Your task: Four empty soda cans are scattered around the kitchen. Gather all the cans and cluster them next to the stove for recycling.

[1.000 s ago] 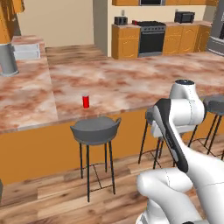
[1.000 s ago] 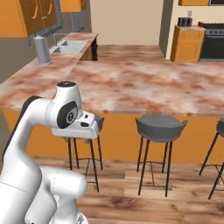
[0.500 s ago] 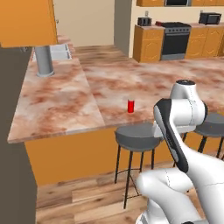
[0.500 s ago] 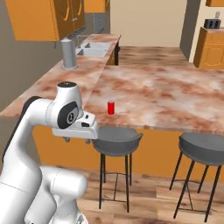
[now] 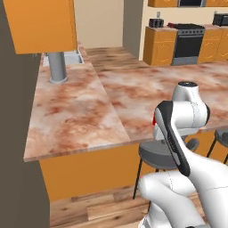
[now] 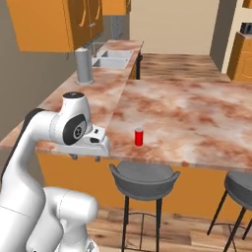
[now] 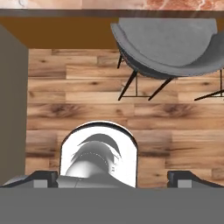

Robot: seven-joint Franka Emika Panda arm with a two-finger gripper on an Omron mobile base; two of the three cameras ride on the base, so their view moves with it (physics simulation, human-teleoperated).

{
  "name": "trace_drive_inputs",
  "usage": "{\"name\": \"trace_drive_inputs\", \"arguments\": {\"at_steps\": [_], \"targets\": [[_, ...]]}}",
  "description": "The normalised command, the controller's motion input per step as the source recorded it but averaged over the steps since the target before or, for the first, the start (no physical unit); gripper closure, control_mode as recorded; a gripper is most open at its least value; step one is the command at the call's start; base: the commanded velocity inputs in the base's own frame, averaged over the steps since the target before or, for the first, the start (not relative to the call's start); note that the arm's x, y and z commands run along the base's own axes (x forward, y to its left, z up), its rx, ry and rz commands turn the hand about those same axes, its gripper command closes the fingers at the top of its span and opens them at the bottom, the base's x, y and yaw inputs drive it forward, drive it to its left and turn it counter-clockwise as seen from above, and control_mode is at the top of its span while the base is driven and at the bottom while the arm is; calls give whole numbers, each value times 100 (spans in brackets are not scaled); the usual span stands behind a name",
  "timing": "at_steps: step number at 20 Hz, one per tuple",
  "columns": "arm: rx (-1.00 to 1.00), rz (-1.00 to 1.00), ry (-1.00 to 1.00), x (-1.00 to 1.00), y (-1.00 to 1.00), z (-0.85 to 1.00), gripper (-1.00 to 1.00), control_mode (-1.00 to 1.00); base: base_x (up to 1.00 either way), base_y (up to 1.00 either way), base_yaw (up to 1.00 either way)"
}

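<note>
One red soda can with a silver top stands upright on the marble island counter, close to its front edge. In the left base view only a sliver of that can peeks out from behind my arm. My gripper hangs below the counter's edge, left of the can and apart from it, pointing down at the floor. In the hand view the gripper is open, its fingertips far apart with nothing between them. The black stove stands far back across the room.
A grey bar stool stands under the counter just below the can, and its seat shows from above. A second stool is to the right. A grey cylinder stands beside the sink. Orange cabinets hang at the left.
The base has driven, so both base views have shifted: the can has slid right in the picture and sits nearer. The arm holds the same pose, and the gripper stays open.
</note>
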Motion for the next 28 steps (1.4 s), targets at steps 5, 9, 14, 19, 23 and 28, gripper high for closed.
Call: {"name": "trace_drive_inputs", "arguments": {"at_steps": [5, 9, 14, 19, 23, 28], "targets": [[0, 0, 0, 0, 0, 0, -100, 100, 69, 0, 0], [0, 0, 0, 0, 0, 0, -100, 100, 63, 0, 0], [0, 0, 0, 0, 0, 0, -100, 100, 59, 0, 0], [0, 0, 0, 17, 0, 0, -100, -100, 48, 0, 0], [0, 0, 0, 89, 0, 0, -100, -100, 0, 0, 0], [0, 0, 0, 79, 0, 0, -100, -100, 0, 0, 0]]}}
